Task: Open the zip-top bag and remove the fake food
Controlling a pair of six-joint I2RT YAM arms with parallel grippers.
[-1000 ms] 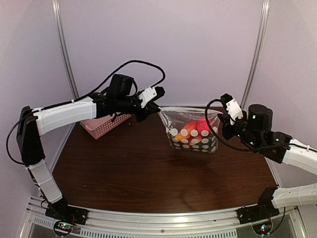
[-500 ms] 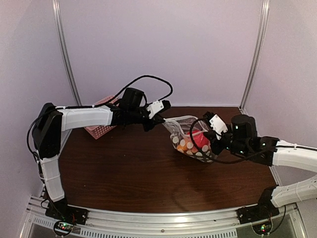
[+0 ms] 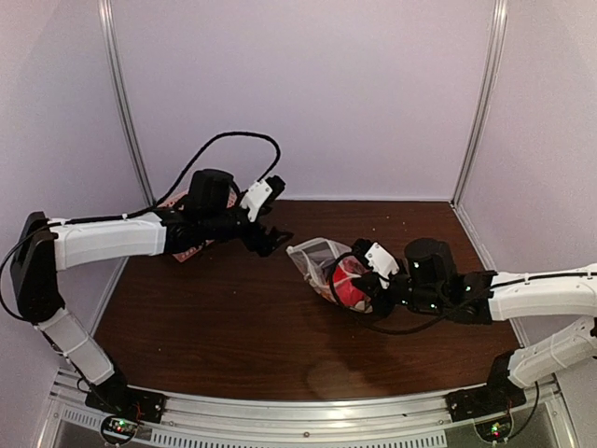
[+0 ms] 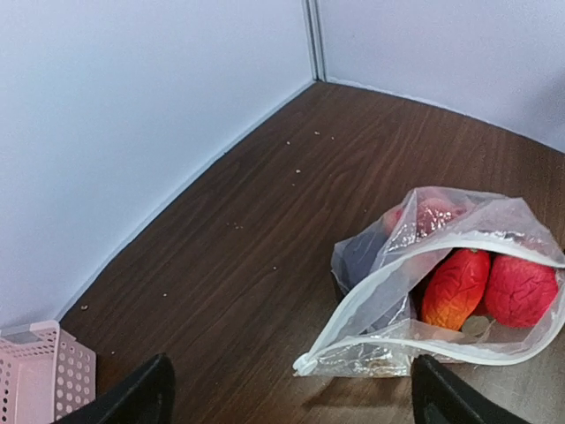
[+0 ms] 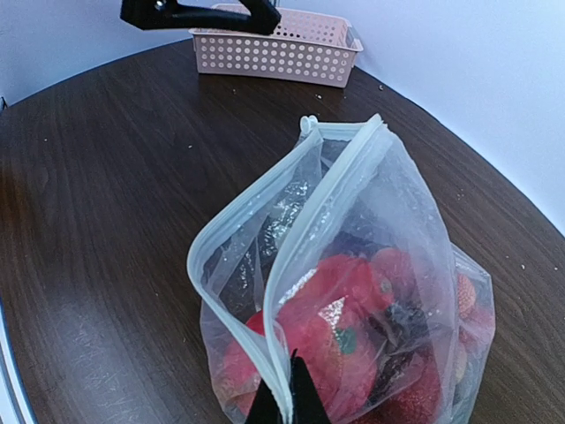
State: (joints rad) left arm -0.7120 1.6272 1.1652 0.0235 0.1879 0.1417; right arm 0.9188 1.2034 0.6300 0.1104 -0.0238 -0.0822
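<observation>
The zip-top bag (image 3: 312, 257) hangs from my right gripper over the dark wooden table (image 3: 233, 327) with its mouth gaping open. My right gripper (image 3: 357, 275) is shut on the bag's white zip strip (image 5: 300, 265), its fingers (image 5: 291, 397) pinching one lip at the bottom of the right wrist view. The fake food (image 5: 340, 327) sits inside the bag, red pieces with something dark behind them. In the left wrist view a red-orange piece (image 4: 455, 287) and a red piece (image 4: 521, 287) show through the mouth of the bag (image 4: 388, 291). My left gripper (image 3: 270, 229) stands open, apart from the bag on its left, holding nothing.
The pink lattice basket (image 3: 182, 247) stands at the back left, half hidden by the left arm; it shows as the basket (image 5: 278, 44) behind the bag and the basket's corner (image 4: 44, 375) near the wall. Walls enclose the table at the back and sides.
The left gripper has let go of the bag's edge, opened and drawn back to the left. The right gripper has carried the bag down and leftward over the table.
</observation>
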